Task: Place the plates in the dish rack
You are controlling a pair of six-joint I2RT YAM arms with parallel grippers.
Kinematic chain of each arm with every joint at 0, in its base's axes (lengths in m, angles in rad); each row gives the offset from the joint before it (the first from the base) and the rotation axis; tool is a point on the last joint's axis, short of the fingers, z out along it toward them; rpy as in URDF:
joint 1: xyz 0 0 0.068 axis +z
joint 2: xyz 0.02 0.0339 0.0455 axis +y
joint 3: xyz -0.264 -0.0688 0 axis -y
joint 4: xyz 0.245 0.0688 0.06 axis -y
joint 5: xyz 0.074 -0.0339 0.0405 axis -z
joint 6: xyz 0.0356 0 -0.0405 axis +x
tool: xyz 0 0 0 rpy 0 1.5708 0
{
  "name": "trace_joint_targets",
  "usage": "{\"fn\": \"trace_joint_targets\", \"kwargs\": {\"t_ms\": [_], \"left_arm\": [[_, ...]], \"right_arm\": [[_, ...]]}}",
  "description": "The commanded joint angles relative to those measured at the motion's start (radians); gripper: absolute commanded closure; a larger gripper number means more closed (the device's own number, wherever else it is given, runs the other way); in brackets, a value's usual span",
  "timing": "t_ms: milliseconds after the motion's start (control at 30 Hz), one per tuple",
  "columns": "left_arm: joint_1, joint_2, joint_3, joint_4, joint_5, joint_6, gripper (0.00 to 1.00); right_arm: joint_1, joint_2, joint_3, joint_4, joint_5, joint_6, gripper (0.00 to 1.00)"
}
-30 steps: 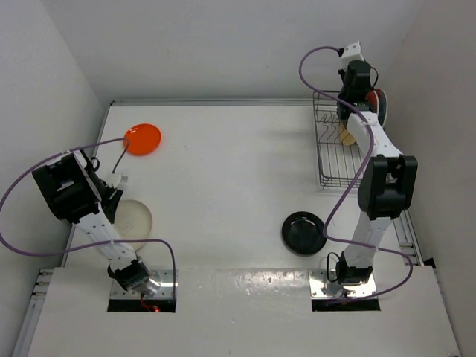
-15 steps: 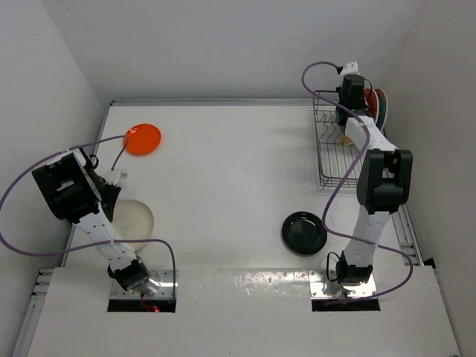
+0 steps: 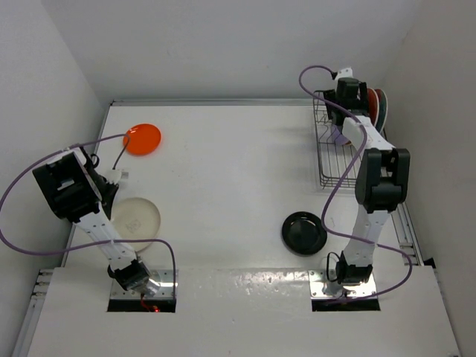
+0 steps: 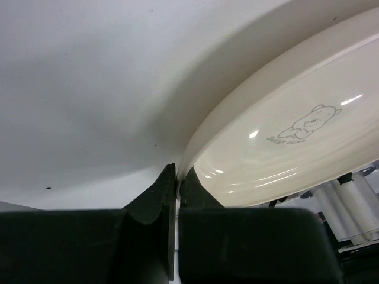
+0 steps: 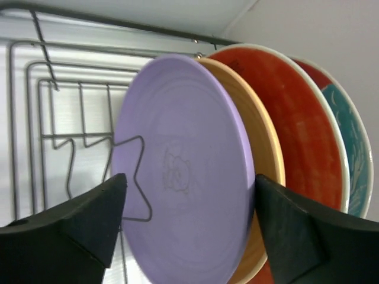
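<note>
**White table, four plates racked, three to go**

The white table (image 3: 238, 171) is boxed in by plain white walls, and the work sits at its two sides.

The left gripper (image 4: 177, 177) has its fingers pressed together on the rim of the cream-white plate (image 4: 284, 136), with only a thin edge caught between them. That plate lies at the table's near left; whether it is clear of the surface cannot be told. The small orange plate (image 3: 142, 139) lies flat further back on the same side.

The right gripper (image 5: 189, 177) is spread wide, one finger on each side of the lavender plate (image 5: 177, 118), with a gap showing only on the left side. The lavender plate stands upright in the dish rack (image 5: 59, 136) at the far right. The pale yellow plate (image 5: 263, 154) is just behind it, and a red plate and a teal plate are behind that. The black plate (image 3: 303, 232) lies flat near the right arm's base.

The right arm looks to be letting go. It would do best to back straight out along the plate's face, so that neither finger nudges the lavender plate over. The left arm's pinch is shallow, so it should lift slowly and keep the plate from swinging on the way to the rack.
</note>
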Motion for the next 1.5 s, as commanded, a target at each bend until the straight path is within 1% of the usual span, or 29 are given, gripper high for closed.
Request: {"fn": "trace_joint_targets", "kwargs": {"t_ms": [0,33,67,100,133,200,267,300,333,400,433,467,500,533,567,600,633,667,700,767,800,900,1000,1033,1133,1167,1300,1367,1467], "left_arm": [[-0.016,0.01,0.046,-0.004,0.016,-0.004,1.0],[-0.016,0.01,0.055,-0.013,0.016,-0.015,1.0],[-0.025,0.01,0.069,-0.013,0.016,-0.015,1.0],[-0.036,0.01,0.107,-0.013,0.029,-0.024,1.0],[-0.045,0.01,0.131,-0.022,0.042,-0.036,1.0],[-0.066,0.0,0.218,-0.022,0.105,-0.036,1.0],[-0.118,-0.024,0.275,-0.031,0.193,-0.036,1.0],[-0.145,-0.051,0.326,-0.01,0.221,-0.023,1.0],[-0.207,-0.067,0.348,0.005,0.25,-0.014,1.0],[-0.282,-0.102,0.401,0.073,0.342,0.008,1.0],[-0.365,-0.128,0.418,0.105,0.37,0.008,1.0],[-0.407,-0.128,0.44,0.136,0.391,-0.01,1.0],[-0.45,-0.128,0.507,0.174,0.43,-0.023,1.0],[-0.49,-0.112,0.556,0.174,0.441,-0.035,1.0],[-0.566,-0.057,0.61,0.174,0.441,-0.064,1.0],[-0.602,-0.026,0.668,0.174,0.441,-0.082,1.0],[-0.635,0.002,0.772,0.174,0.45,-0.098,1.0],[-0.695,0.025,0.815,0.174,0.45,-0.107,1.0],[-0.721,0.063,0.852,0.174,0.459,-0.107,1.0],[-0.776,0.094,0.94,0.185,0.477,-0.128,1.0],[-0.787,0.105,0.96,0.185,0.502,-0.142,1.0],[-0.811,0.125,0.991,0.185,0.525,-0.155,1.0],[-0.83,0.135,0.991,0.185,0.525,-0.174,1.0],[-0.83,0.135,0.991,0.185,0.525,-0.174,1.0],[-0.841,0.135,0.971,0.185,0.511,-0.185,1.0],[-0.841,0.135,0.971,0.185,0.479,-0.185,1.0],[-0.85,0.135,0.929,0.185,0.375,-0.167,1.0],[-0.84,0.135,0.919,0.185,0.314,-0.167,1.0],[-0.84,0.135,0.919,0.185,0.29,-0.167,1.0]], "right_arm": [[-0.01,-0.111,0.044,0.03,-0.007,0.006,0.11],[-0.003,-0.14,0.048,0.027,-0.013,0.015,0.08],[-0.001,-0.147,0.052,0.025,-0.021,0.016,0.02],[0.005,-0.163,0.066,0.024,-0.041,0.024,0.0],[0.005,-0.173,0.074,0.021,-0.055,0.045,0.0],[0.007,-0.206,0.106,-0.046,-0.151,0.126,0.0],[-0.001,-0.242,0.153,-0.138,-0.298,0.194,0.0],[-0.007,-0.253,0.153,-0.158,-0.376,0.235,0.0],[-0.012,-0.265,0.149,-0.163,-0.637,0.249,0.0],[-0.01,-0.298,0.112,-0.125,-0.813,0.311,0.0],[0.005,-0.298,0.107,-0.116,-1.006,0.387,0.0],[0.014,-0.289,0.107,-0.11,-1.051,0.41,0.0],[0.066,-0.28,0.112,-0.102,-1.123,0.424,0.0],[0.079,-0.266,0.123,-0.11,-1.121,0.435,0.0],[0.095,-0.261,0.123,-0.123,-1.119,0.447,0.0],[0.137,-0.255,0.103,-0.113,-1.103,0.46,0.0],[0.151,-0.256,0.086,-0.093,-1.093,0.484,0.0],[0.164,-0.256,0.059,-0.076,-1.087,0.484,0.0],[0.207,-0.249,0.037,-0.085,-1.077,0.463,0.0],[0.238,-0.238,0.032,-0.145,-1.011,0.429,0.0],[0.259,-0.22,0.044,-0.225,-1.003,0.374,0.0],[0.292,-0.217,0.006,-0.257,-1.03,0.36,0.0],[0.312,-0.24,-0.095,-0.174,-1.115,0.41,0.05],[0.321,-0.243,-0.124,-0.151,-1.125,0.426,0.09],[0.342,-0.24,-0.138,-0.133,-1.126,0.432,0.14],[0.346,-0.236,-0.138,-0.14,-1.116,0.437,0.14],[0.313,-0.276,-0.135,-0.149,-0.954,0.438,0.13],[0.266,-0.308,-0.143,-0.146,-0.917,0.443,0.13],[0.234,-0.367,-0.2,-0.084,-0.945,0.443,0.13]]}}
